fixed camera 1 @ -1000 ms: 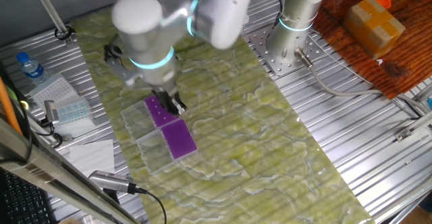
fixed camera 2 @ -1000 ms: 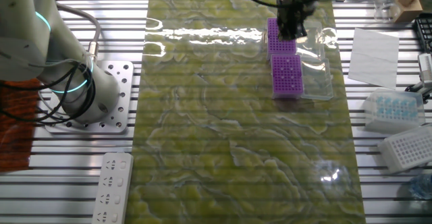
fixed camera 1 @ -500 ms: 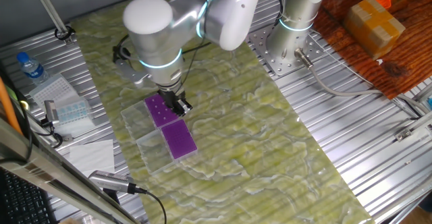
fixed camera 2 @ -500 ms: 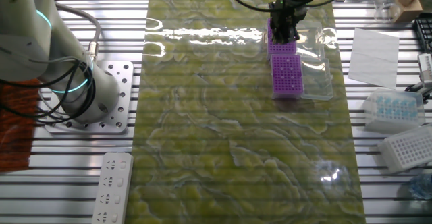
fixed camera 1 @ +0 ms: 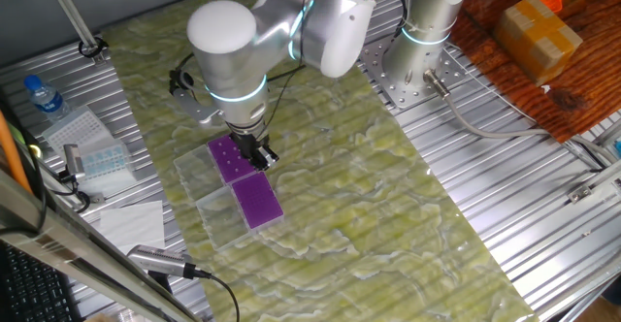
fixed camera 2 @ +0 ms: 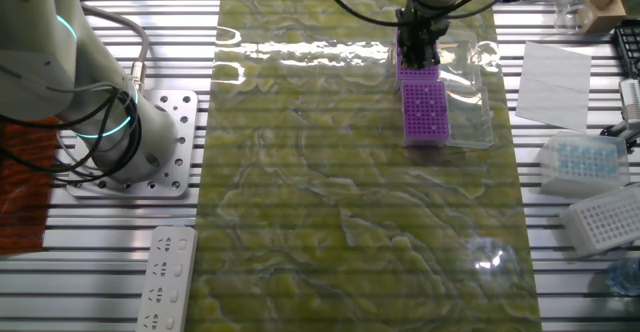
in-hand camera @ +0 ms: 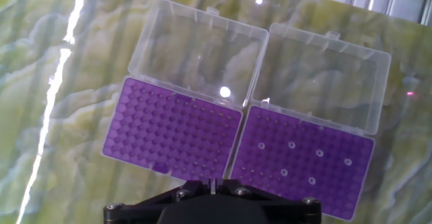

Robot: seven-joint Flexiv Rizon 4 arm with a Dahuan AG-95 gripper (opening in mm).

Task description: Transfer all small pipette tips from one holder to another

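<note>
Setting: a green marbled mat (fixed camera 1: 369, 206) over a ribbed metal table (fixed camera 1: 524, 235), seen from two sides and from the hand
Racks: two purple tip racks sit side by side, touching, each with a clear lid folded open flat behind it
Left rack (in-hand camera: 172, 129): in the hand view its holes all look dark
Right rack (in-hand camera: 307, 158): holds the small pipette tips (in-hand camera: 291, 145), about seven whitish dots scattered across it; its lower right corner is just inside the picture edge
Gripper (fixed camera 1: 258, 153): hangs just above the racks near where they meet; in the fixed views it covers part of one rack
Gripper state: closed; the hand view shows the dark fingers together at the bottom edge
Arm (fixed camera 1: 233, 46): white, glowing teal ring at a joint
Edges: a pale blue tip box (fixed camera 2: 585, 162) lies off the mat
</note>
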